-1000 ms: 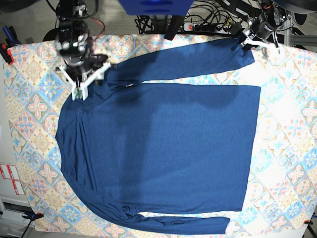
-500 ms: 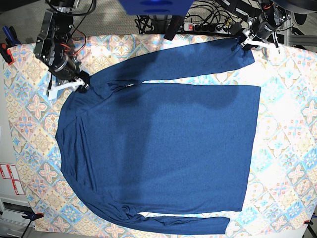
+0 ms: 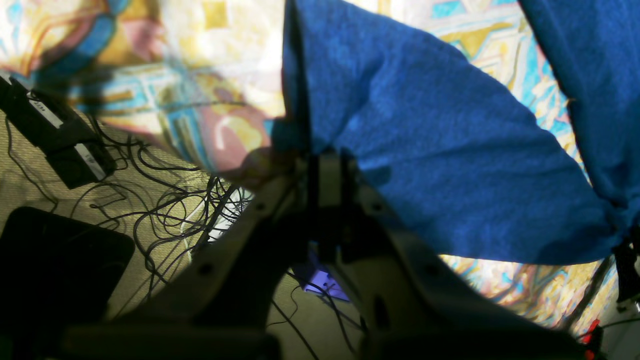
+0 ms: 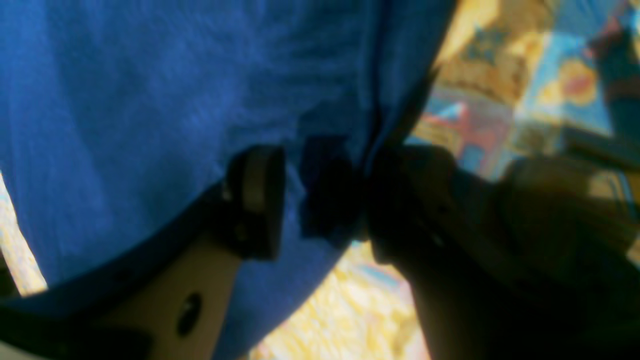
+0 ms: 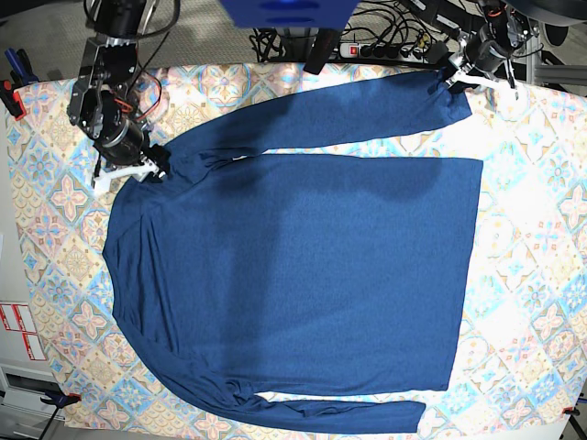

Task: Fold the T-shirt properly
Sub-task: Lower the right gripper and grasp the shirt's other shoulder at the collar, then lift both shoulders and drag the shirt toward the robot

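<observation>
The dark navy T-shirt (image 5: 303, 266) lies spread flat on the tile-patterned tablecloth, one sleeve stretched along the far edge and the other along the near edge. My left gripper (image 5: 461, 79) is at the far right, shut on the cuff of the far sleeve. In the left wrist view (image 3: 325, 160) its jaws pinch the cuff's edge. My right gripper (image 5: 151, 170) is at the shirt's far left shoulder. In the right wrist view (image 4: 327, 195) a dark bunch of the shirt's fabric (image 4: 150, 100) sits between its jaws.
The pastel tablecloth (image 5: 532, 275) covers the whole table. A power strip and cables (image 5: 385, 46) lie beyond the far edge, and cables on the floor (image 3: 165, 200) show in the left wrist view. White labels (image 5: 18, 330) are at the left border.
My right gripper has swung left from above the shoulder, lowered to the shoulder seam, and is now open around fabric there. The left gripper and the sleeve cuff have not moved.
</observation>
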`<state>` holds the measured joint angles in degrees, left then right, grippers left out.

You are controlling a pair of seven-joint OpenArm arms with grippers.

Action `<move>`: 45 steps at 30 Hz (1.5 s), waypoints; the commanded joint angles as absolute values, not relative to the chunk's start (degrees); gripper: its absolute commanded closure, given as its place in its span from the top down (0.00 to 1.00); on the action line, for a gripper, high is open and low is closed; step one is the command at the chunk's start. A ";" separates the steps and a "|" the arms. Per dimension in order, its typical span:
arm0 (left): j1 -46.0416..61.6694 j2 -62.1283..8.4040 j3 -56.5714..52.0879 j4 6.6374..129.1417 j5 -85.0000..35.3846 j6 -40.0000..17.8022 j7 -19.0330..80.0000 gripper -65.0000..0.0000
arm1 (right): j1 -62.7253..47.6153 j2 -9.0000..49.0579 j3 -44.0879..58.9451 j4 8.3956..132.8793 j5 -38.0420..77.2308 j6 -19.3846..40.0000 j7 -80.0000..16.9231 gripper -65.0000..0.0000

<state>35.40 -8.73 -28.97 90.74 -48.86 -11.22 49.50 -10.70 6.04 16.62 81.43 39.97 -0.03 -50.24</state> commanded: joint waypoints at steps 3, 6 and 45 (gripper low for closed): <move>35.82 -9.27 -29.23 91.38 -49.45 -11.56 49.19 0.00 | -10.24 6.46 16.75 81.27 40.22 0.13 -50.59 0.36; 35.74 -9.36 -29.23 91.38 -49.54 -11.56 49.19 0.00 | -10.33 6.46 16.75 81.63 40.48 0.13 -50.59 0.15; 12.09 -13.41 -36.18 86.46 -48.92 -16.57 49.54 0.00 | -9.80 7.78 16.84 92.09 40.13 0.13 -51.03 0.00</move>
<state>12.34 -12.53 -35.92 85.49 -48.03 -16.43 50.72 -9.74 7.18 16.38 91.42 40.32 0.12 -51.70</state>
